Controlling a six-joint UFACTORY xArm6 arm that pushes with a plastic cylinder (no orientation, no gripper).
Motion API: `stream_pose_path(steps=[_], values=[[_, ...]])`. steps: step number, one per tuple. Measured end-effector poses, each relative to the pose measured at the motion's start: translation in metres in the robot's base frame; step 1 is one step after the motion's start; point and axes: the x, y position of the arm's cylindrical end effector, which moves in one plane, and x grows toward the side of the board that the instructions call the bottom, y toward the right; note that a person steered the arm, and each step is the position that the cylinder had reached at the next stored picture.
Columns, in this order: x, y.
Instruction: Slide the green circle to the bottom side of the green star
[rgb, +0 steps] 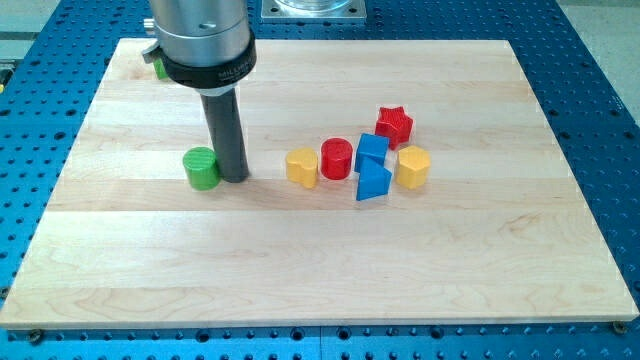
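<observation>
The green circle (201, 168) stands on the wooden board at the view's left of centre. My tip (235, 178) rests on the board right beside it, touching or nearly touching its right side. The green star (159, 68) is at the board's top left, mostly hidden behind the arm's wide body; only a small green edge shows.
A cluster lies at the view's right of centre: a yellow heart (301, 167), a red circle (336, 158), a blue block (371, 150), a blue triangle (373, 183), a yellow hexagon (412, 167) and a red star (394, 124). The wooden board (320, 280) sits on a blue perforated table.
</observation>
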Motion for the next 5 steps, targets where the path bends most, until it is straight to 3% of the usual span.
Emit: stream_pose_path(steps=[2,3,4,5], values=[[0.044,-0.004],[0.044,-0.040],[0.013,-0.053],[0.023,-0.040]])
